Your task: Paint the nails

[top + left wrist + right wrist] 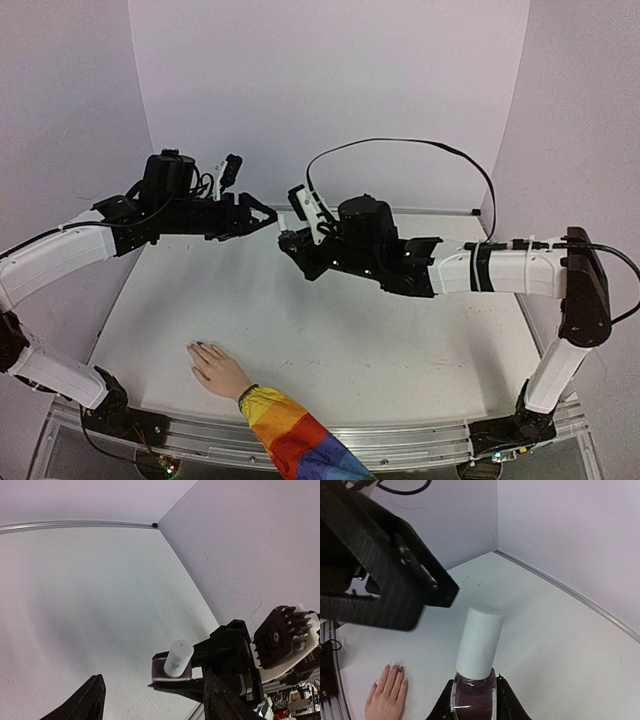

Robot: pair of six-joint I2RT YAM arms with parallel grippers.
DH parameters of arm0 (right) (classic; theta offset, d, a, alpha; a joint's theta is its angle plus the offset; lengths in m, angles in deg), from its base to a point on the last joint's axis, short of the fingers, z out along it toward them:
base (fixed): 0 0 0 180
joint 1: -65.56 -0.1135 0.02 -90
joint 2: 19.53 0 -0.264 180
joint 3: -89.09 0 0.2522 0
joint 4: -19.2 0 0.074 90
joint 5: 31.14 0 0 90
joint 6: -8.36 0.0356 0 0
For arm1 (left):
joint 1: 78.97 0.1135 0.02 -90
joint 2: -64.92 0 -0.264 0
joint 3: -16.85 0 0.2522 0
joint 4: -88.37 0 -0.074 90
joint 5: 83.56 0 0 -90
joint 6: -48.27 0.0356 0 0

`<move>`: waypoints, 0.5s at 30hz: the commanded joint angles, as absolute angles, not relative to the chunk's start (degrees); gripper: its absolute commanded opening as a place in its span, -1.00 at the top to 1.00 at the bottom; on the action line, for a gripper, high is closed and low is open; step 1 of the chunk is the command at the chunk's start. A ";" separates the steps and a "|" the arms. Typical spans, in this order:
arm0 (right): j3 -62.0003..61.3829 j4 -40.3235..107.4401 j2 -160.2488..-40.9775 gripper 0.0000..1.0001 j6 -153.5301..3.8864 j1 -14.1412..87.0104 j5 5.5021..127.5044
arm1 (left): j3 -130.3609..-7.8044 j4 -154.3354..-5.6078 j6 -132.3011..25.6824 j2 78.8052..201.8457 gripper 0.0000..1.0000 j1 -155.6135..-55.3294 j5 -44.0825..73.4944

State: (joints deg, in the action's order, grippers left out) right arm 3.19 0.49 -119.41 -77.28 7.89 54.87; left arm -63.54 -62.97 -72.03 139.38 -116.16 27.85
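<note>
My right gripper is shut on the glass body of a small dark purple polish bottle and holds it upright above the table. Its white cap is on. My left gripper is open, and the cap shows just ahead of its spread fingers, not touching them. In the top view the two grippers, left and right, meet over the far middle of the table. The pale hand with a rainbow sleeve lies flat near the front edge. Its nails show, some dark, some pale.
The white table is walled by pale panels at the back and both sides, with a metal rail along the near edge. The left arm's black finger hangs large over the upper left of the right wrist view.
</note>
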 commanded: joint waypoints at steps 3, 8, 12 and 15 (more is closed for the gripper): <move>-1.77 -2.29 -120.48 1.00 -78.39 5.86 55.21 | -68.46 -66.05 -67.67 140.14 -0.27 -119.11 27.40; -2.28 -2.28 -120.56 1.00 -79.50 5.21 55.39 | -69.25 -64.64 -68.42 141.36 -0.07 -119.14 25.30; -2.19 -2.28 -120.49 1.00 -79.61 5.16 54.83 | -69.08 -64.51 -68.36 141.39 0.22 -119.14 25.34; -2.26 -2.28 -120.59 1.00 -79.66 5.14 55.03 | -69.19 -64.51 -68.36 141.65 0.34 -119.23 25.08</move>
